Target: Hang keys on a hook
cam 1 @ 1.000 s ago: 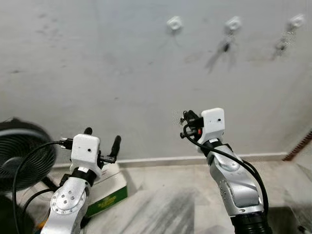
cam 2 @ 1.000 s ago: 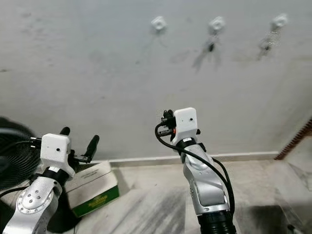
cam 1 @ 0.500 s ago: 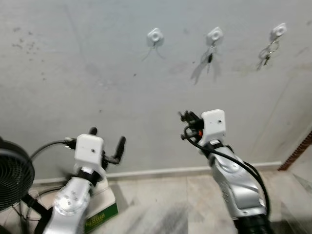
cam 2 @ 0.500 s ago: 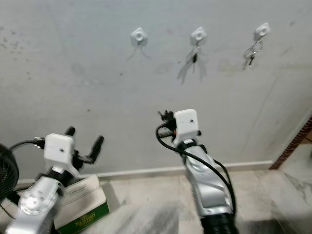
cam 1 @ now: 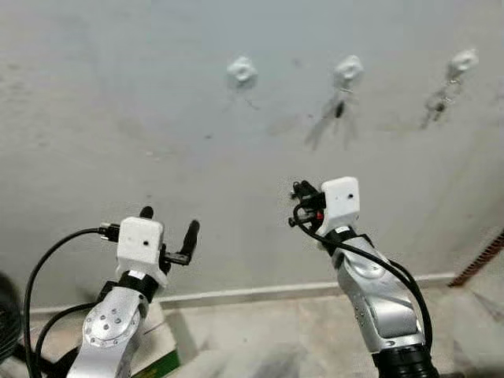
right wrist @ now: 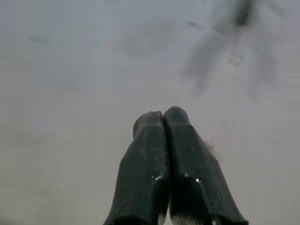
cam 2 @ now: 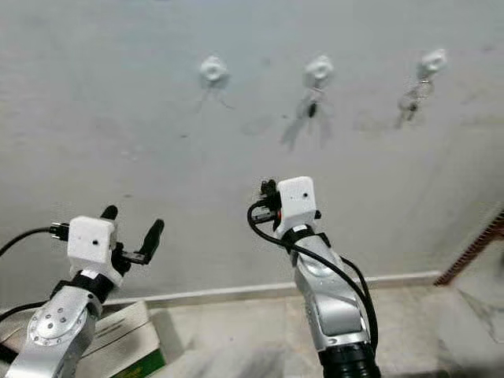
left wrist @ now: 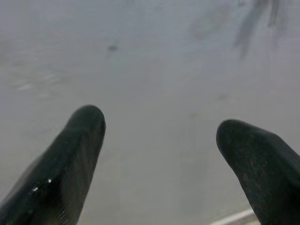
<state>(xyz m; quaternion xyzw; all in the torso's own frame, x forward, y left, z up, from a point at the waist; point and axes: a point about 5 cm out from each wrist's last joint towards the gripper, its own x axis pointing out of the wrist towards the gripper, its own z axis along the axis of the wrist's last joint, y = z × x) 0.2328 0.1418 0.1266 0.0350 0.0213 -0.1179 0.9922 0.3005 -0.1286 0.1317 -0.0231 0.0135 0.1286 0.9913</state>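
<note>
Facing a grey wall (cam 1: 118,94) with three hooks (cam 1: 242,72); left claw (cam 1: 167,223) spread, right claw (right wrist: 161,121) apparently pressed together.

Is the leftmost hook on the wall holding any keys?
No, the leftmost hook is bare, while keys hang from the middle hook and the right hook.

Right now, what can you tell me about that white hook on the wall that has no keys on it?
The empty hook is a small, white, roundish piece that looks like plastic, fixed flat to the grey wall. It is the leftmost of three in a row. Nothing hangs from it, only a faint thin shadow below. The middle hook and right hook each carry keys. It sits high up, above and between the two claws, and neither touches it. The picture is blurred, so finer detail is hard to tell.
</note>
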